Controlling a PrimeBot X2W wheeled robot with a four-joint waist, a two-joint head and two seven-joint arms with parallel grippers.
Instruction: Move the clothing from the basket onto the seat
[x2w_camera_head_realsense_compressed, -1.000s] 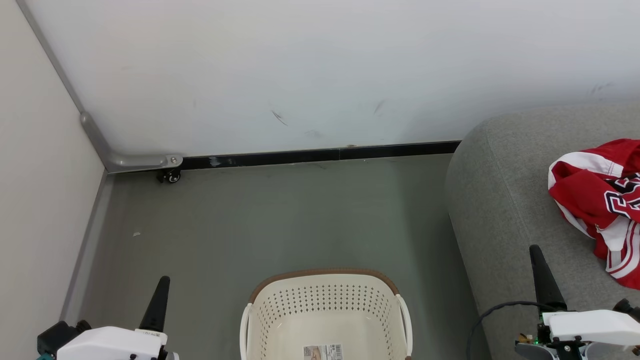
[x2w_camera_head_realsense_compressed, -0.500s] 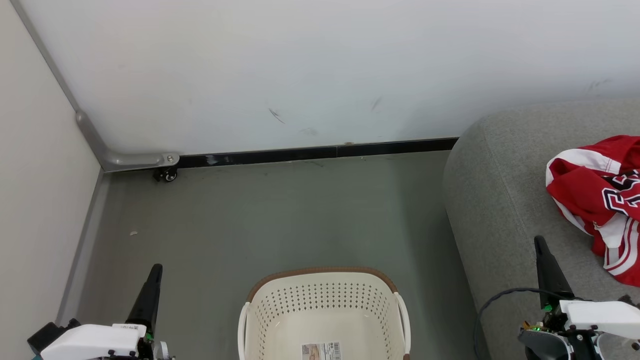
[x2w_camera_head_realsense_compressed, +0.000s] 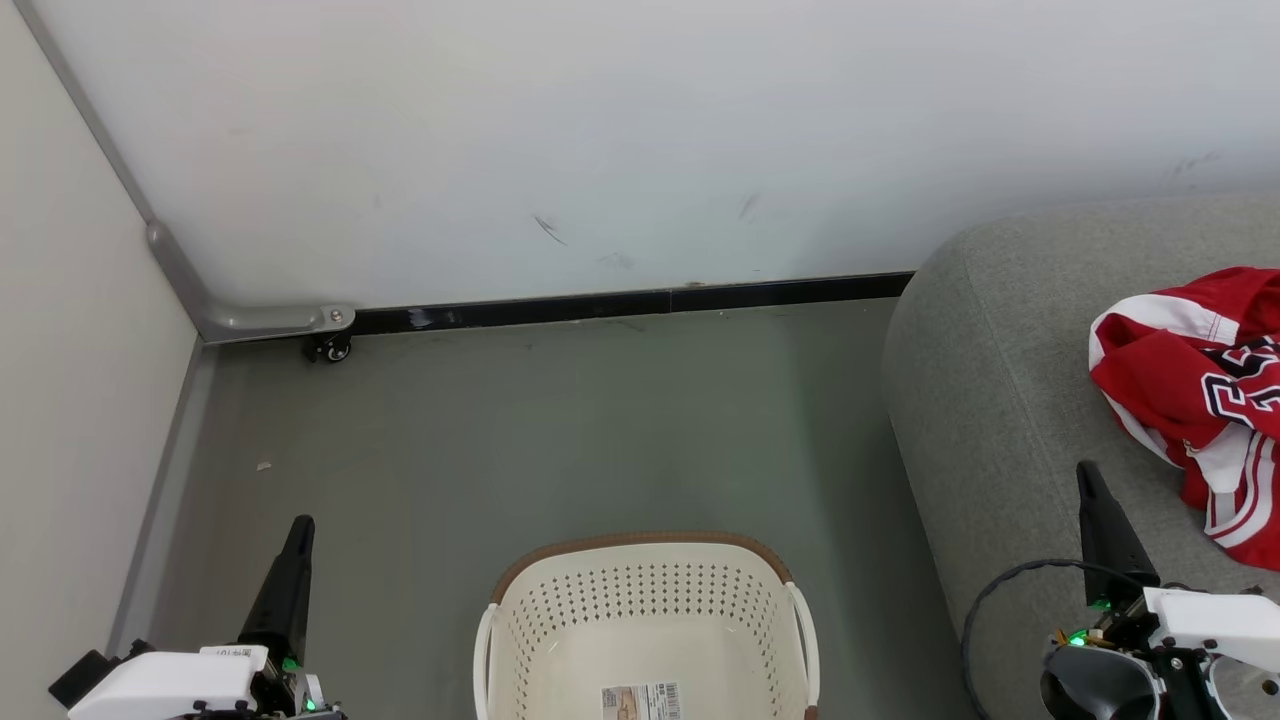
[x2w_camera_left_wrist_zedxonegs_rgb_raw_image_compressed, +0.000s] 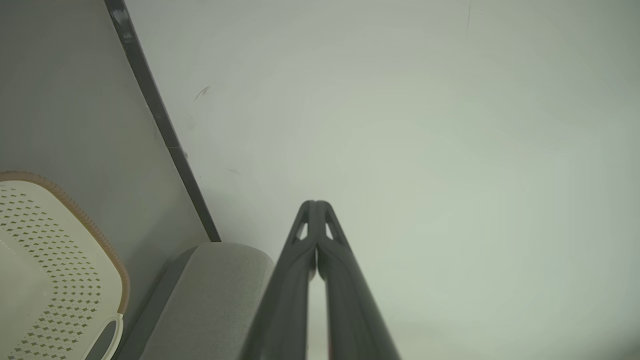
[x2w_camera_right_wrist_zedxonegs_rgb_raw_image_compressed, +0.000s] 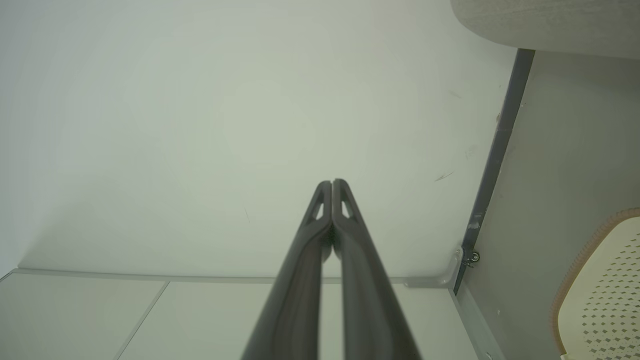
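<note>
Left gripper (x2w_camera_head_realsense_compressed: 299, 524) and right gripper (x2w_camera_head_realsense_compressed: 1085, 470) have edged outward, both pressed shut, empty. Bright red, white-trimmed fabric jersey (x2w_camera_head_realsense_compressed: 1175, 385) lies on the light-grey upholstered sofa (x2w_camera_head_realsense_compressed: 1000, 400) at frame right, up-right of the right gripper.

- I see the right tool (x2w_camera_right_wrist_zedxonegs_rgb_raw_image_compressed: 332, 186) rising from bottom centre, its two dark fingers pressed together at the tips.
- Behind it is a pale wall (x2w_camera_right_wrist_zedxonegs_rgb_raw_image_compressed: 200, 125) with a few faint scuff marks.
- A dark skirting strip (x2w_camera_right_wrist_zedxonegs_rgb_raw_image_compressed: 495, 150) runs down the right side, with grey floor (x2w_camera_right_wrist_zedxonegs_rgb_raw_image_compressed: 565, 160) beyond it.
- A small caster (x2w_camera_right_wrist_zedxonegs_rgb_raw_image_compressed: 473, 256) sits at the strip's lower end, beside a grey rail (x2w_camera_right_wrist_zedxonegs_rgb_raw_image_compressed: 430, 281).
- The basket (x2w_camera_right_wrist_zedxonegs_rgb_raw_image_compressed: 585, 260) shows its corner at lower right: brown rim, perforated cream wall.
- The seat (x2w_camera_right_wrist_zedxonegs_rgb_raw_image_compressed: 550, 22) shows an edge of grey fabric at top right.
</note>
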